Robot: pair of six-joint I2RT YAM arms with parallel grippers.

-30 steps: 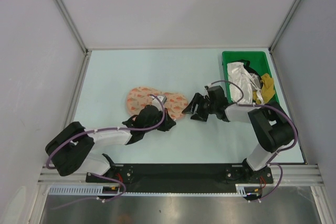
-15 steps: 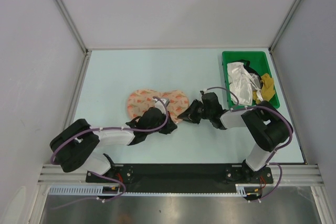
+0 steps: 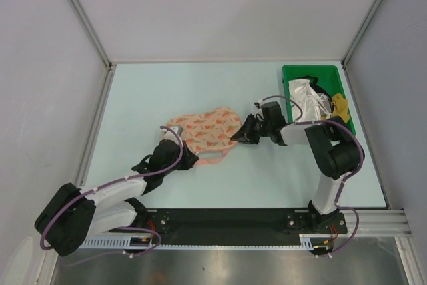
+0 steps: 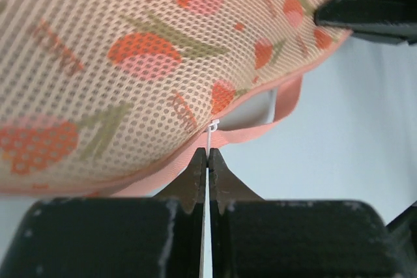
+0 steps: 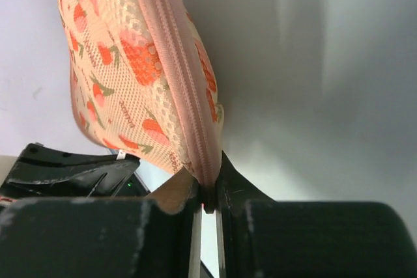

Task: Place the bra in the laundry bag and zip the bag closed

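The laundry bag (image 3: 207, 128) is a pale pink, orange-speckled mesh case, partly unzipped along its near edge and stretched between my two grippers. My left gripper (image 3: 189, 157) is shut on the bag's small white zip pull (image 4: 210, 136) at its near left edge, beside a pink loop (image 4: 287, 99). My right gripper (image 3: 240, 136) is shut on the bag's zipped edge (image 5: 195, 122) at its right end. The bag fills the left wrist view (image 4: 130, 63) and lies in the right wrist view (image 5: 124, 76). The bra is hidden from view.
A green plastic bin (image 3: 291, 77) stands at the back right with a silvery packet (image 3: 305, 98) and a yellow cloth (image 3: 340, 111) in it. Grey walls and metal rails bound the table.
My left arm has drawn back to the left, pulling the bag's edge with it. The bag still lies on the table, its zip now partly open. My right gripper closed on the bag's right end.
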